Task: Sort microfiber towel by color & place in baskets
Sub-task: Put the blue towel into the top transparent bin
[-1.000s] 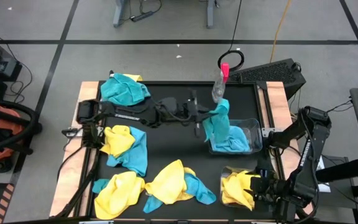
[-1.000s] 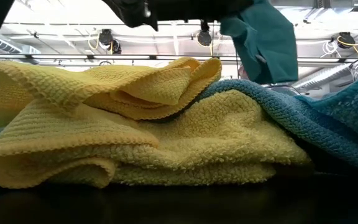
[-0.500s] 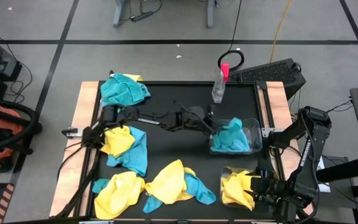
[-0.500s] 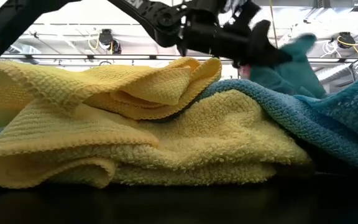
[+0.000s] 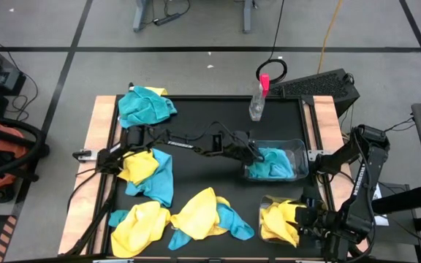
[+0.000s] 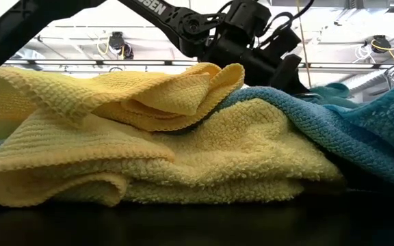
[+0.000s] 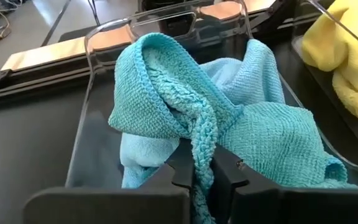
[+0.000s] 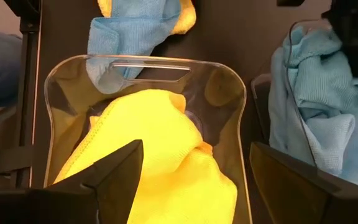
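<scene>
Right at the left pincer, a fold of the teal towel is seen pinched between the two dark fingers, which are clenched on it. From the pinch, the towel runs straight ahead of the pincer and down into the teal basket, where most of the cloth is already heaped. So the relation that matters is this: the towel lies directly below and in front of the pincer, inside the basket walls, and nothing but a letting-go is judged to be needed for it to settle there.

In the high view the left pincer is placed at the near-left rim of the teal basket, the left arm being stretched across the counter.

Beside that, nearer the right arm, the yellow basket is seen with a yellow towel in it. The right pincer hangs over this basket, spread wide and grasping nothing; that arm is judged to be waiting.

Farther off on the counter, loose towels are left unsorted: a yellow-and-teal heap at the front middle, another pair to the left, a yellow one at the front left, and a teal one at the far left corner. These lie nearer the left arm. A spray bottle stands behind the teal basket.
</scene>
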Robot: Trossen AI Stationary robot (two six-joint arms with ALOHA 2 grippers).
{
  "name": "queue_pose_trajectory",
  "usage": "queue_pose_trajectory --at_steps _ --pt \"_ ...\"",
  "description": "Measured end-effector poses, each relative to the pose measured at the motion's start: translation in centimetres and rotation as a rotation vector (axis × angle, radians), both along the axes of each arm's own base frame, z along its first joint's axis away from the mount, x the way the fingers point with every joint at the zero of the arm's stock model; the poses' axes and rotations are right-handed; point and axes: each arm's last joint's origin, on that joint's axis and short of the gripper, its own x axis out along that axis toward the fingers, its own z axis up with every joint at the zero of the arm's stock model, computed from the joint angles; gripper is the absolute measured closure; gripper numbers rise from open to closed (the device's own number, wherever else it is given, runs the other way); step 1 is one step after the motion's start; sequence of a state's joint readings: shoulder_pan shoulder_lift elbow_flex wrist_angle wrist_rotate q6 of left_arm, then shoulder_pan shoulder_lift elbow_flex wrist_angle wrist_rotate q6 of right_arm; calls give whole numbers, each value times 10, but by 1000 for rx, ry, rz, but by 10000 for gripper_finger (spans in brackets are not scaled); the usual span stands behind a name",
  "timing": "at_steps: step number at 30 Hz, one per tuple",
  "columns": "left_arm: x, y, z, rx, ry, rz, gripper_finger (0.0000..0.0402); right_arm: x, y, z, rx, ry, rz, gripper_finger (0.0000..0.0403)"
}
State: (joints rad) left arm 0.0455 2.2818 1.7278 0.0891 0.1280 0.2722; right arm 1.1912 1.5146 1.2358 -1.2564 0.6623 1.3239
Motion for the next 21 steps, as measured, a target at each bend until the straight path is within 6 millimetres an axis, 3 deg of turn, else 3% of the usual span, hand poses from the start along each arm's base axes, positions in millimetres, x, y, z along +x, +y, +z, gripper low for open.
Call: queue_pose_trajectory --at_steps 5,15,21 --pt "0 -4 1 17 -9 -14 334 0 -5 1 -37 -36 -33 115" --pt "0 -9 4 20 -9 -27 160 5 -34 7 -199 -132 -234 115" --pt "-4 -17 22 13 -37 -43 131 21 -50 -3 -278 -161 -292 120"
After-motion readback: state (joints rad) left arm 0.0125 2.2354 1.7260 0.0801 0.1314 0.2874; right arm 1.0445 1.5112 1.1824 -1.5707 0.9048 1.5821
